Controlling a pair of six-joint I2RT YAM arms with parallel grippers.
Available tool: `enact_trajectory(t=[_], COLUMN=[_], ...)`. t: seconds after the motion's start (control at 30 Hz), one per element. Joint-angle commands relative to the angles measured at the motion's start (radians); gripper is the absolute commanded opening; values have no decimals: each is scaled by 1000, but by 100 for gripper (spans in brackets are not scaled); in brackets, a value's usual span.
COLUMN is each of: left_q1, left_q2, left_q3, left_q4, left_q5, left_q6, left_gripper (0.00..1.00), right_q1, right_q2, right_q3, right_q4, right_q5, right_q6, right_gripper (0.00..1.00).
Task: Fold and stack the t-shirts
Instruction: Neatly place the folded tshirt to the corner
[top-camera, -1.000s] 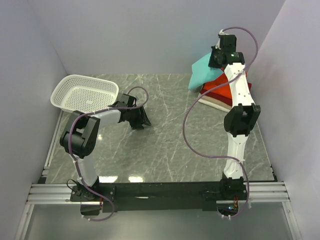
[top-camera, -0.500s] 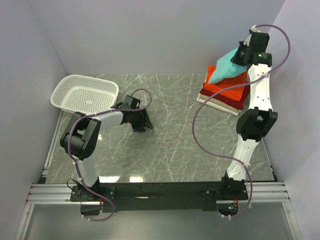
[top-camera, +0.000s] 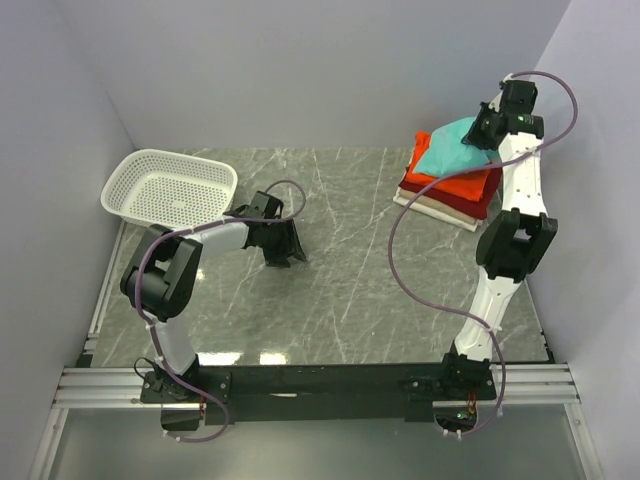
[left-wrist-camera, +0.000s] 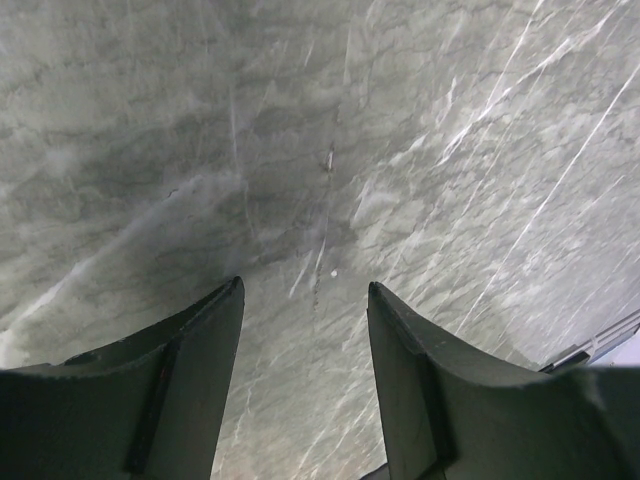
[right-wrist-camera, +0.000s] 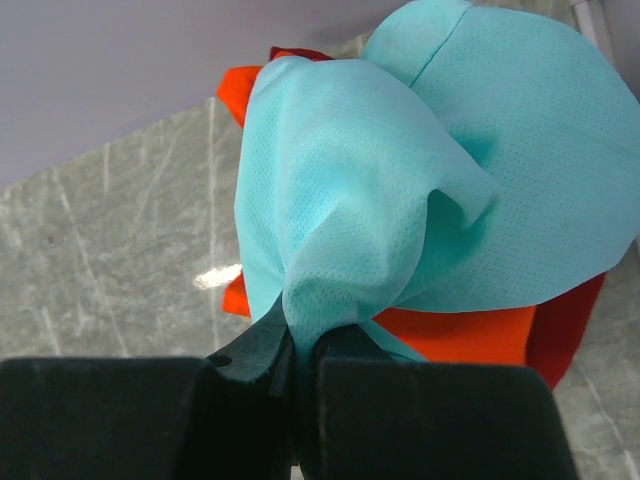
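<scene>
One risk we see: the right hand (right-wrist-camera: 293, 348), pinching the teal shirt (right-wrist-camera: 350, 180) bunched, may leave it crumpled on the orange-red shirt (right-wrist-camera: 455, 335).

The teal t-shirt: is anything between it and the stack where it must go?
Nothing visible. The right gripper pinches the teal t-shirt directly above the stack, and the cloth seems to lie on the orange-red shirt on top.
</scene>
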Motion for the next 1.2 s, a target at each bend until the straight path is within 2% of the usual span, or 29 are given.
enact_trajectory(t=[0.0, 0.3, 0.57, 0.7, 0.87, 1.03, 1.17], left_q1=[-9, -9, -11, -11, -11, -11, -11], left_q2=[32, 39, 33, 25, 23, 29, 36], left_q3=[14, 17, 6, 0, -3, 6, 11], left_q4=[-84, -87, -84, -85, -85, -89, -90], left_q5=[-47, -47, -47, -51, -53, -51, -51], left_q6=[14, 14, 14, 11, 10, 13, 14], left_gripper=[60, 60, 60, 60, 60, 60, 60], right_q1=[4, 10, 8, 10, -2, -24, -45], right_q2=[-45, -36, 41, 67, 88, 30, 5], right_q3=[62, 122, 146, 114, 60, -67, -73], right_q4=[75, 245, 331, 327, 241, 216, 161], right_q5=[-88, -269, -370, -366, -346, -275, -220], right_q6=[79, 234, 268, 228, 167, 107, 78], right_gripper=[0, 0, 0, 0, 0, 0, 0])
